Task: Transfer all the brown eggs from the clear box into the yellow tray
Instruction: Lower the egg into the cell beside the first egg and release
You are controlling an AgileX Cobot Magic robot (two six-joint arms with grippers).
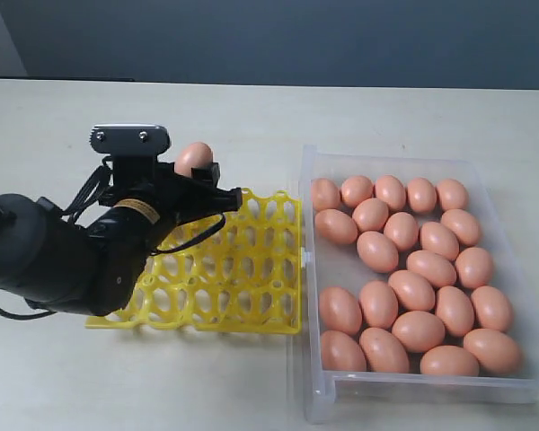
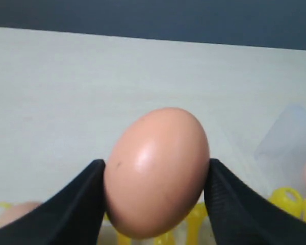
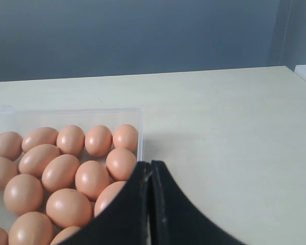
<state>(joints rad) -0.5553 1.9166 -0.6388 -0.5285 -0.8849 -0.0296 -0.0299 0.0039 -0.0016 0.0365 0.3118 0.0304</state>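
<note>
Jaws of the left gripper [image 1: 200,180] pinch one brown egg [image 1: 192,156] above the yellow tray's [image 1: 251,287] edge; the right gripper's [image 3: 151,194] are pressed together near the clear box [image 1: 307,269] of brown eggs [image 1: 411,289].

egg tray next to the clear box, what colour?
The tray is plain bright yellow, with no pattern. The exterior view shows it best.

Left gripper [image 2: 155,176] holds brown egg [image 2: 155,163], apparently above the yellow tray [image 2: 287,197].
</note>
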